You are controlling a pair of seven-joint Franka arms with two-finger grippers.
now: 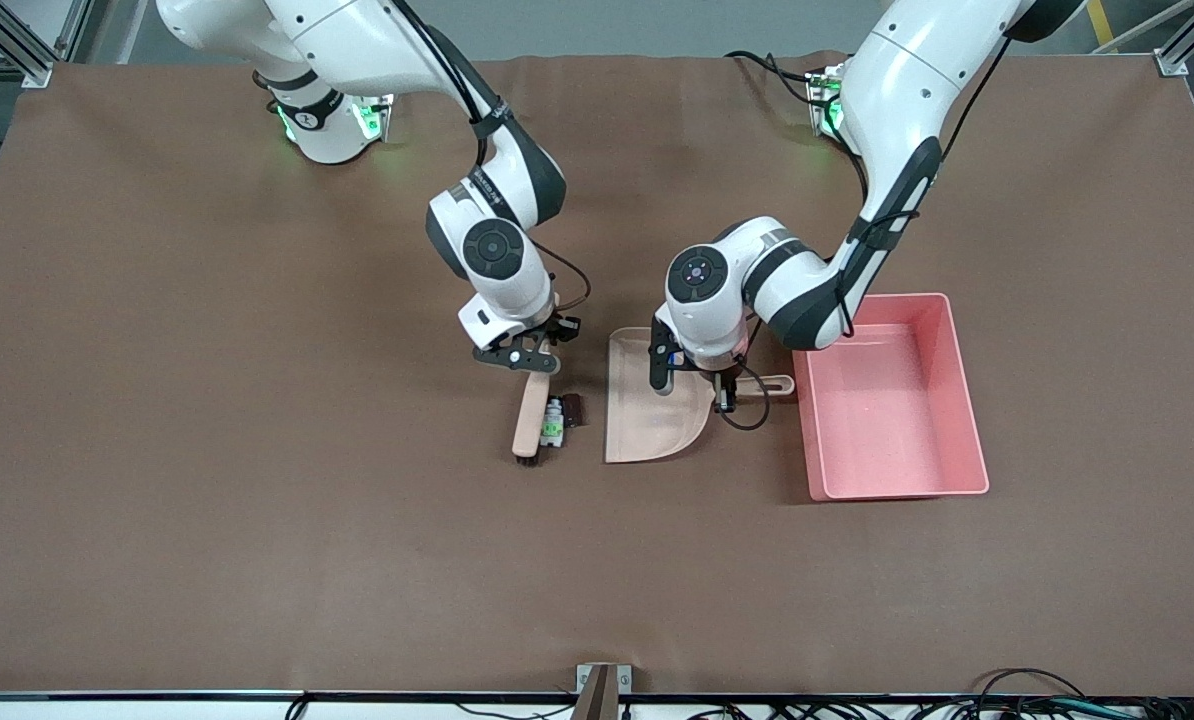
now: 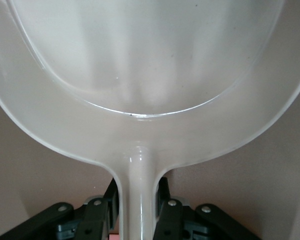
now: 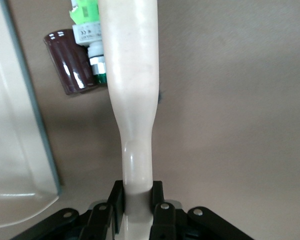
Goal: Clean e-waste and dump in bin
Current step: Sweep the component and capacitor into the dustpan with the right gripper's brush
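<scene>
Top-down front view of a brown table [image 1: 207,450] w/ two white robot arms reaching in from the top edge. Toward the right arm's end, the right gripper [image 1: 519,358] is clamped on the handle of a small beige brush [image 1: 529,418], bristle end nearer the front camera. Touching the brush, on the side toward the dustpan: a white-and-grey component [image 1: 554,421] w/ green marks, and a dark brown block [image 1: 573,410] just beside it. Next, a flat beige dustpan [image 1: 647,420] on the table, close to the two parts but apart. The left gripper [image 1: 725,385] is clamped on the dustpan's handle [image 2: 140,195]. Beside the dustpan, toward the left arm's end, sits the pink bin [image 1: 942,400], tall-walled, nothing visible inside.
</scene>
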